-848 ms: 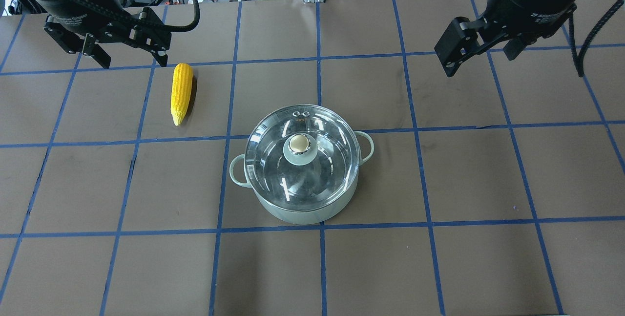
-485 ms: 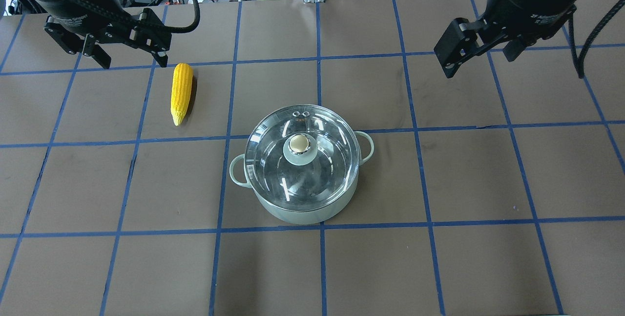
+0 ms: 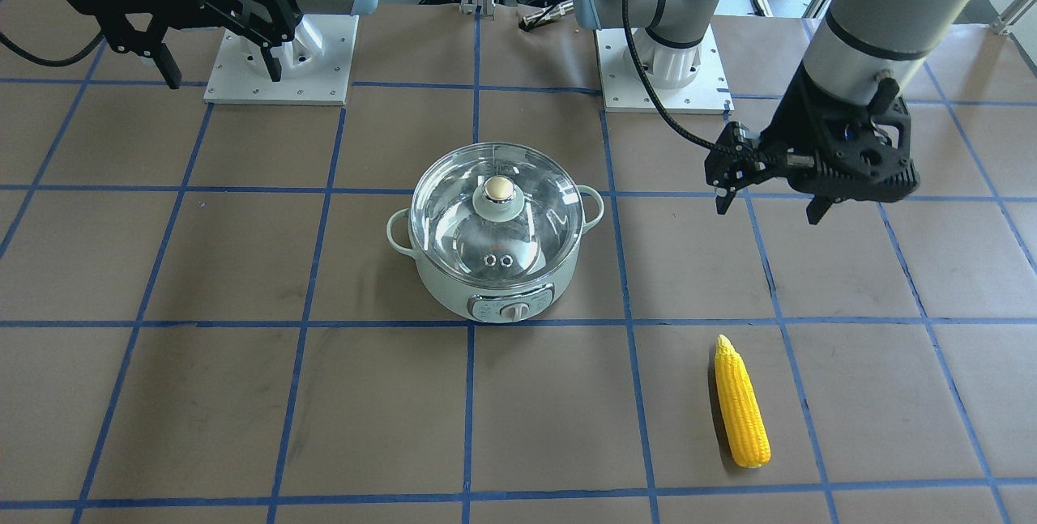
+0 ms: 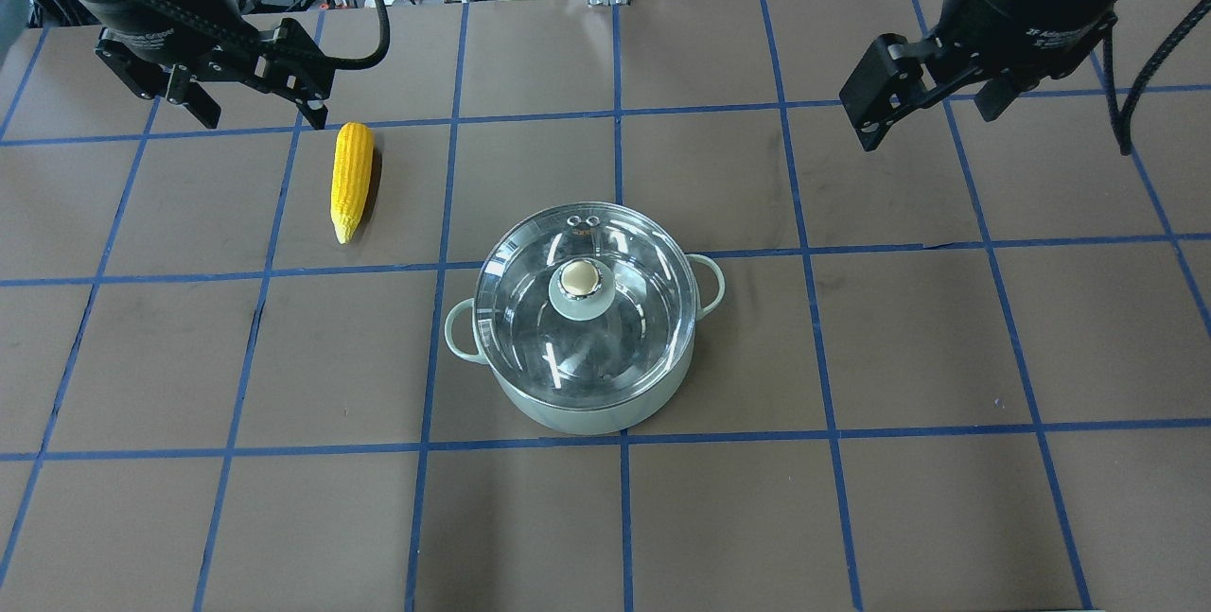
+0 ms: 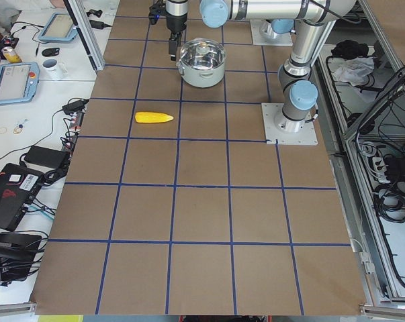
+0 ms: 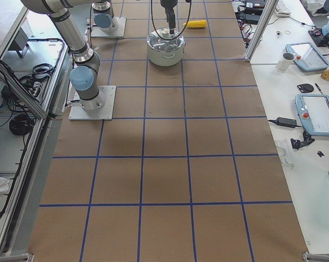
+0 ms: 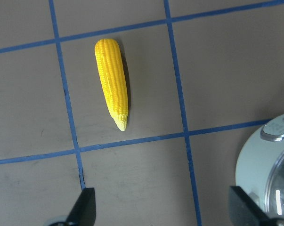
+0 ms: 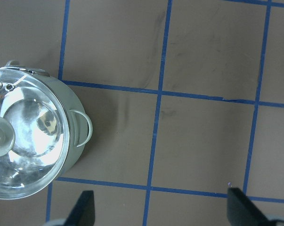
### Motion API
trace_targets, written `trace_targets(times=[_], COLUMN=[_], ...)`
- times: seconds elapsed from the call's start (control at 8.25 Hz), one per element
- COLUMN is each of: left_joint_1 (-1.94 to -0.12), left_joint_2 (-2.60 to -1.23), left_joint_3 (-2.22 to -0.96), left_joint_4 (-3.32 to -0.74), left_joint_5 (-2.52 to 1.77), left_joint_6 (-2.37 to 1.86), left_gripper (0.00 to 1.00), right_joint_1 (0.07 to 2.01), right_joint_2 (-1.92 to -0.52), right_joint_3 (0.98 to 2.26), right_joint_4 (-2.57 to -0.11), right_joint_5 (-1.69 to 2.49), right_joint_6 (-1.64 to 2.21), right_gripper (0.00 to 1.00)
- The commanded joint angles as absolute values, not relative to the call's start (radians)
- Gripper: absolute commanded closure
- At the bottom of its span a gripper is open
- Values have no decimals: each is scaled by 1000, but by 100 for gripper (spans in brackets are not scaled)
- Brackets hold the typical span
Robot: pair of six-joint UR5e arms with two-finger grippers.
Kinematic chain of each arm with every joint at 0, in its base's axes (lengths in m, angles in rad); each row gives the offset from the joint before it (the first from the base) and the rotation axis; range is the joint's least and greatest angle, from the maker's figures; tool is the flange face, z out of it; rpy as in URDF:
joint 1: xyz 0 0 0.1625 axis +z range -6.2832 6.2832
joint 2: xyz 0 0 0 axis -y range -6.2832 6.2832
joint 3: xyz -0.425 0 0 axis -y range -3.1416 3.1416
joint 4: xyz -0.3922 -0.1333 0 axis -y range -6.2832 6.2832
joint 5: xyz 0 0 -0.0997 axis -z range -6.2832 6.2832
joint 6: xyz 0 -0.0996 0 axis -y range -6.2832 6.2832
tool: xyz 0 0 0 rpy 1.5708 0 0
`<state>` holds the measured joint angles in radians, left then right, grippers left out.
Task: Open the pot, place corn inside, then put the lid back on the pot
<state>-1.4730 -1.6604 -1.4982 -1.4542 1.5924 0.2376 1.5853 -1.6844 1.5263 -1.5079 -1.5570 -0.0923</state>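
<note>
Two things matter first. The glass lid (image 4: 629,338) sits shut on the pot (image 4: 587,415), dead centre of the overhead frame, so nothing's open yet. That dome looks smooth, slippery and breakable, so I'd say the gold ball knob (image 4: 579,281) in its middle is the only sane place to pinch it, then lift straight up. It's probably not heavy, just don't bang it.

The corn (image 4: 350,179) lies flat in the upper left of that frame, pointed tip toward the bottom edge, well apart from the pot. It looks stiff and light, and I'd grab it across the middle.

The left claw (image 4: 257,106) hangs near the corn's blunt end, spread wide and empty. The right claw (image 4: 927,120) is at upper right, also wide and empty. The brown worktop (image 4: 851,517) has a blue tape grid, and I see nothing between either claw and its target.
</note>
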Motion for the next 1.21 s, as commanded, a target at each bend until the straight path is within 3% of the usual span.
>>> trace_targets(times=[0.0,0.61,1.09], left_joint_1=[-1387,-1361,-1359], left_joint_2=[-1790,-2002,-2101], left_joint_3=[-1500,-1502,-1525], left_joint_4=[-1347,-1206,-1144], left_joint_5=[1586,1582,1566], left_joint_6=[317,354,348], left_gripper=[0,0,0], right_joint_1=[1652,1970,2045], right_joint_2=[-1642,-1436,-1342], right_joint_3=[1519,1513,1577], right_joint_4=[-1520,-1747,-1833], right_joint_5=[-1548,-1560,-1546], right_joint_6=[107,441,564], right_gripper=[0,0,0])
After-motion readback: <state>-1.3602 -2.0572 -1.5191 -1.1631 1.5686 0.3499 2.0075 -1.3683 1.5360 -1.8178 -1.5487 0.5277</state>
